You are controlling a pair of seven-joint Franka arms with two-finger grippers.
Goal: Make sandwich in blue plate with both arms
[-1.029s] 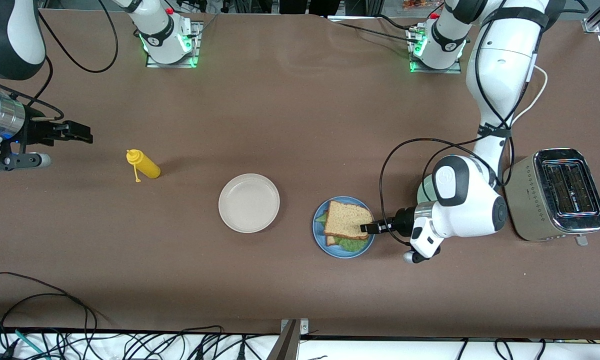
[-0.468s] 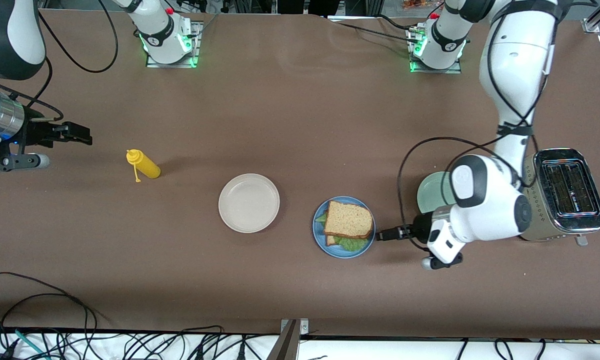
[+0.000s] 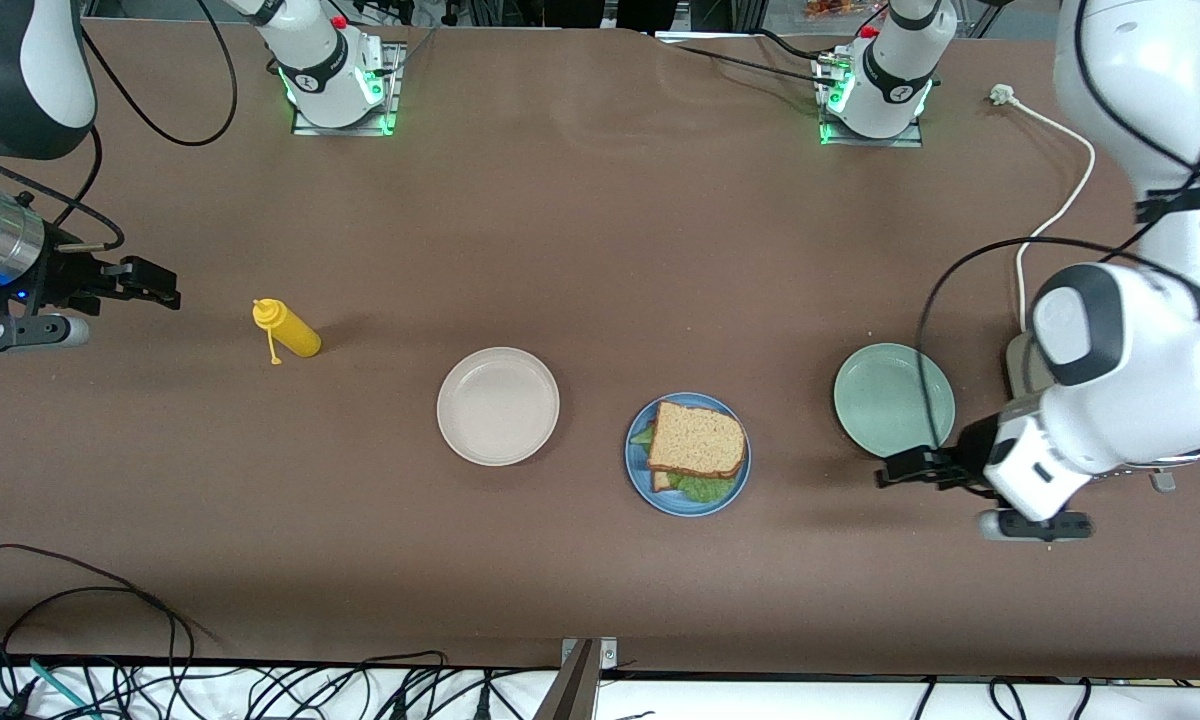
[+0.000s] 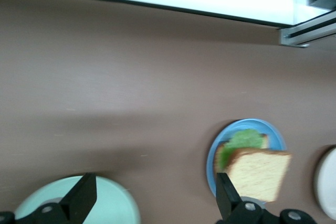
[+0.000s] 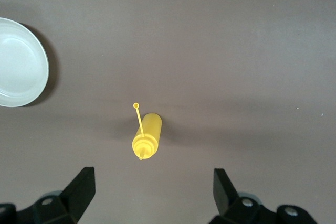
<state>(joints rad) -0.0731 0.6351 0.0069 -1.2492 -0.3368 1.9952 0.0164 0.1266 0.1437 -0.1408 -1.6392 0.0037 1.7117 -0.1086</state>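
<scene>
Sandwich [image 3: 695, 445] released, left gripper [image 3: 895, 472] withdrawn, open

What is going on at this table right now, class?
A finished sandwich sits on the blue plate: bread on top, lettuce showing underneath. Neither arm holds anything. The left gripper is open and empty, near the pale green plate. The right gripper waits open near the yellow bottle. A beige plate stands beside the blue one.
</scene>
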